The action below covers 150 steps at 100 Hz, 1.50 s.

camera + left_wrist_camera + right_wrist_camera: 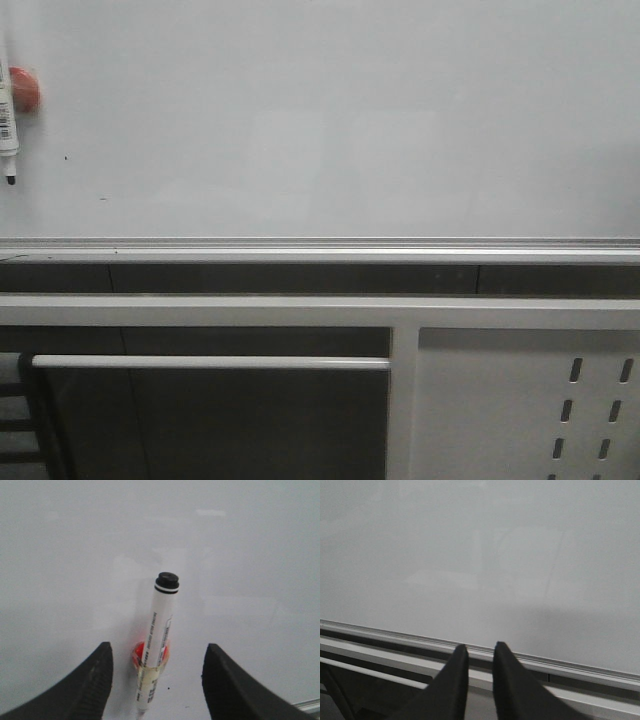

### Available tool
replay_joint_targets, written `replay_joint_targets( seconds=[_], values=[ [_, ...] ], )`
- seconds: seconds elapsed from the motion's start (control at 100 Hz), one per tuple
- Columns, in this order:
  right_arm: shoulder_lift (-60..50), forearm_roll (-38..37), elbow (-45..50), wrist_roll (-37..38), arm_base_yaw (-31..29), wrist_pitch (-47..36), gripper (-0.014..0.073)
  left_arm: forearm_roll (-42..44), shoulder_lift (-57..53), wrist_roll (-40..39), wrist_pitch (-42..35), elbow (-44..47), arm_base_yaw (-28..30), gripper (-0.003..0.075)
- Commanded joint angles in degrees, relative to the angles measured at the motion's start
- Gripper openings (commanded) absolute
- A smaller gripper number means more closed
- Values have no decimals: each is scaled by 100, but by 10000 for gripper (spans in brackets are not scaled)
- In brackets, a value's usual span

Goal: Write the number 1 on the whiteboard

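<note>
You're lining up the grab: your left gripper [156, 680] is hanging wide open, holding nothing, with the marker [157, 645] sitting right between its fingers on a red magnet [136, 656] against the whiteboard [330, 120]. No number 1 showing yet. Close on the marker next. Right gripper [480, 655] is sitting nearly shut, empty, nothing blocking.

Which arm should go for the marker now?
Left. Its claw is open with the marker standing between the fingers, against the whiteboard. The right claw is nearly closed, facing bare board near the rail, with no marker in view.
</note>
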Motion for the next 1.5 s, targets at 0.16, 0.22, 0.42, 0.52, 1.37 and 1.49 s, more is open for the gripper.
replay_joint_targets(
  seconds=[0.16, 0.22, 0.42, 0.52, 1.37, 1.49],
  values=[
    [112, -68, -205, -6, 9, -379, 158, 234, 844, -32, -1522, -161, -44, 365],
    [112, -68, -205, -6, 9, -379, 158, 187, 979, -32, -1532, -161, -44, 365],
    [112, -68, -205, -6, 9, -379, 158, 187, 1413, -32, -1562, -161, -44, 365],
    [112, -68, -205, -6, 9, -379, 158, 187, 1585, -32, -1572, -161, -44, 365],
    [112, -68, -205, -6, 9, -379, 158, 122, 2629, -32, -2556, -194, -44, 261],
    [112, -68, -205, -6, 9, -379, 158, 122, 2629, -32, -2556, -194, -44, 256]
  ],
)
